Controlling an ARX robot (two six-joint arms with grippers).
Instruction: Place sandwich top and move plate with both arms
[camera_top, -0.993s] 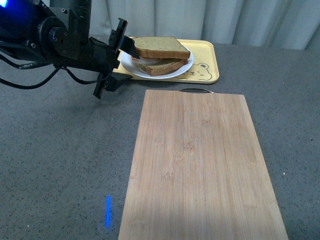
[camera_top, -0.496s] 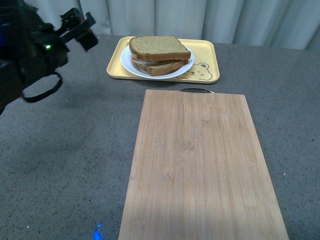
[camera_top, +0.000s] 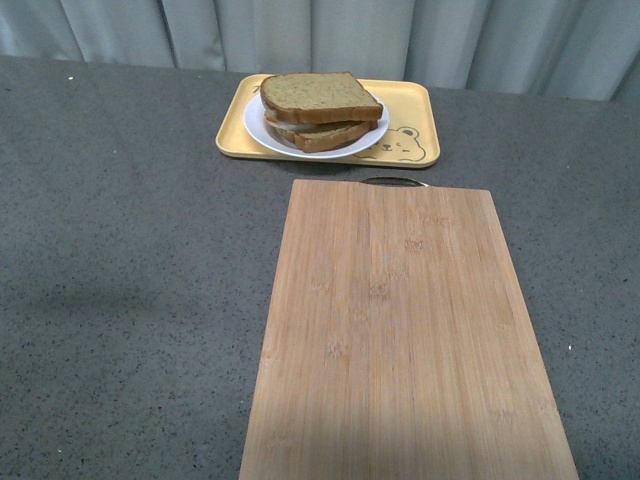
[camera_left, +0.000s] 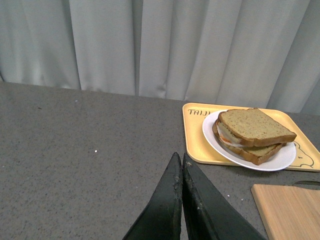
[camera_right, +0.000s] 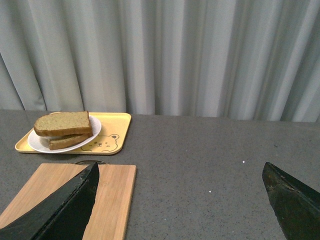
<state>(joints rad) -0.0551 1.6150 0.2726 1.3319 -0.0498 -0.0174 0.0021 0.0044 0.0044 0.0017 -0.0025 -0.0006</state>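
Sandwich top (camera_top: 320, 93) sits as the uppermost slice of the stack on the plate (camera_top: 262, 132), with a second slice directly beneath it. The plate rests on the yellow tray (camera_top: 412, 118) (bear drawing at its near right corner), at the far side of the grey surface (camera_top: 130, 270). The wooden cutting board (camera_top: 400, 330) lies nearer to me than the tray, apart from it, with a dark handle (camera_top: 392, 181) showing at its far edge.

Front view: neither of my arms is in the picture.

Left wrist view: my left pincer (camera_left: 181, 165) has its two dark fingers pressed together, tips meeting, and nothing is between them. It hangs over bare grey surface. The sandwich top (camera_left: 255, 127) and plate (camera_left: 272, 161) lie well apart from the tips, ahead of them and off toward the tray (camera_left: 194, 140); a white and orange filling shows between the two slices. A corner of the cutting board (camera_left: 287, 210) is visible near the tray.

Right wrist view: my right pincer (camera_right: 182, 192) is spread wide, one finger (camera_right: 67, 207) at each side of the picture, with nothing held. The sandwich top (camera_right: 62, 122), plate (camera_right: 37, 145) and tray (camera_right: 120, 131) lie well ahead of it and to my left; the cutting board (camera_right: 107, 200) lies partly behind the nearer finger.
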